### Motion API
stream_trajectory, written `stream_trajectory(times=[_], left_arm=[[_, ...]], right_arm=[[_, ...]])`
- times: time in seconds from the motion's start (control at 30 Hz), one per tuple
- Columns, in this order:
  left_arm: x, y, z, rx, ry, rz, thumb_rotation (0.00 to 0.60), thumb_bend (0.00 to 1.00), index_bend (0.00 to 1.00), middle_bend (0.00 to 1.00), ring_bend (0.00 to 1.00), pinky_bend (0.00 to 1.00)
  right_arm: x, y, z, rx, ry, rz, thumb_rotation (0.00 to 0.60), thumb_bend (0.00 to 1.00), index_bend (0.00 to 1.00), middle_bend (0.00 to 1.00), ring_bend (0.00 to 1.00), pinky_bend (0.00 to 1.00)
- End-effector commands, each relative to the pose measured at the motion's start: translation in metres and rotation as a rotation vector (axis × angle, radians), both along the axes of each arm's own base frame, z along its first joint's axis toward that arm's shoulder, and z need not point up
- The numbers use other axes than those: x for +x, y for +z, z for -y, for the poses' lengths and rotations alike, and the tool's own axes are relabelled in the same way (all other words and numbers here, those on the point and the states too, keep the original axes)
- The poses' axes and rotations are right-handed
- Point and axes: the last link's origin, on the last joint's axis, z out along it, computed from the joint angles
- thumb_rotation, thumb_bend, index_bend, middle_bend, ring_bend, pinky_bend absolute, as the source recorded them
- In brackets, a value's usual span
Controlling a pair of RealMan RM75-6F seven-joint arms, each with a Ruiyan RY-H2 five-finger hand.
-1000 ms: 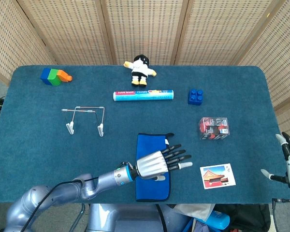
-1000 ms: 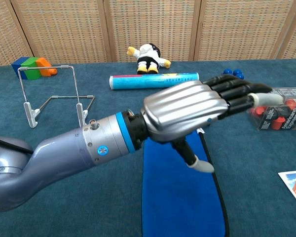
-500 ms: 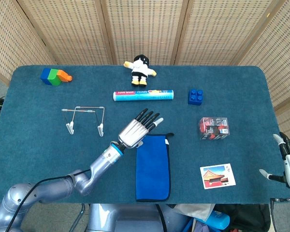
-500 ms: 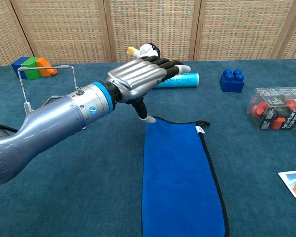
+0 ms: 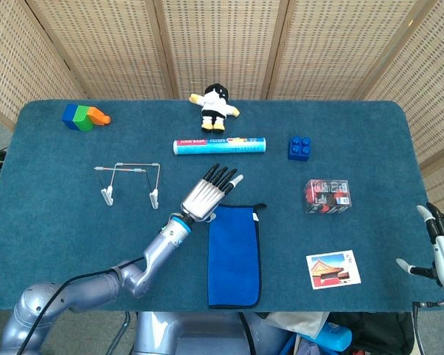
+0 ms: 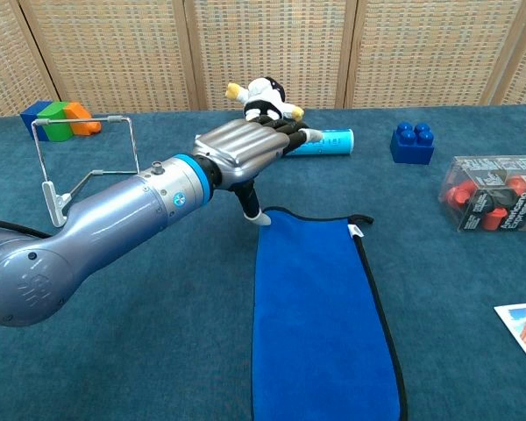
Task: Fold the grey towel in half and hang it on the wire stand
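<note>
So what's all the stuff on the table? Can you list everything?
towel: 1, blue with a dark edge (the task says grey), flat and folded, front middle of the table
wire stand: 1, silver wire with white feet, left of the towel
tube: 1, light blue, lying down, middle back
plush toy: 1, black, white and yellow, back edge
building brick: 1, dark blue, right of the tube
clear box: 1, red and black things inside, right side
picture card: 1, red building on it, front right
block toy: 1, blue, green and orange, back left corner
table: 1, teal cloth top
left robot hand: 1, silver with black fingers, outstretched, holding nothing, at the towel's far left corner
right robot hand: 1, at the right edge, fingers apart
</note>
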Motion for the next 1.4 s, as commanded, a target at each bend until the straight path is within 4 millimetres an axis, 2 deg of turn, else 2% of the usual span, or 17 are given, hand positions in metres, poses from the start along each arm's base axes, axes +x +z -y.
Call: stream_trajectory(times=[0.03, 0.47, 0.87, 0.97, 1.13, 1.2, 1.3, 1.4], left_arm=[[-0.001, -0.005, -0.001, 0.003, 0.007, -0.01, 0.6, 0.05, 0.0, 0.0, 0.0, 0.0], [-0.012, -0.02, -0.008, -0.02, 0.066, -0.031, 0.6, 0.07, 0.0, 0.0, 0.0, 0.0], [-0.012, -0.025, -0.01, -0.022, 0.073, -0.032, 0.6, 0.07, 0.0, 0.0, 0.0, 0.0], [-0.009, -0.021, -0.009, -0.033, 0.06, -0.022, 0.6, 0.09, 0.0, 0.0, 0.0, 0.0], [-0.005, 0.004, -0.01, -0.061, 0.061, -0.016, 0.6, 0.14, 0.01, 0.0, 0.0, 0.0], [-0.005, 0.011, -0.01, -0.074, 0.089, -0.004, 0.6, 0.17, 0.05, 0.0, 0.0, 0.0], [-0.003, 0.016, -0.01, -0.095, 0.15, 0.0, 0.6, 0.22, 0.22, 0.0, 0.0, 0.0], [-0.001, 0.016, -0.008, -0.104, 0.19, -0.002, 0.6, 0.24, 0.28, 0.0, 0.0, 0.0]], right_arm=[[-0.001, 0.0, 0.001, -0.001, -0.004, 0.001, 0.6, 0.0, 0.0, 0.0, 0.0, 0.0], [-0.003, -0.002, 0.003, 0.006, -0.018, -0.007, 0.6, 0.0, 0.0, 0.0, 0.0, 0.0], [-0.003, -0.002, 0.004, 0.007, -0.018, -0.006, 0.6, 0.0, 0.0, 0.0, 0.0, 0.0], [-0.004, -0.002, 0.004, 0.006, -0.018, -0.005, 0.6, 0.0, 0.0, 0.0, 0.0, 0.0], [-0.002, -0.001, 0.003, 0.007, -0.012, 0.0, 0.6, 0.0, 0.0, 0.0, 0.0, 0.0], [-0.002, -0.001, 0.002, 0.008, -0.01, 0.001, 0.6, 0.0, 0.0, 0.0, 0.0, 0.0], [-0.001, -0.001, 0.002, 0.009, -0.007, 0.002, 0.6, 0.0, 0.0, 0.0, 0.0, 0.0], [-0.001, -0.002, 0.002, 0.01, -0.004, 0.002, 0.6, 0.0, 0.0, 0.0, 0.0, 0.0]])
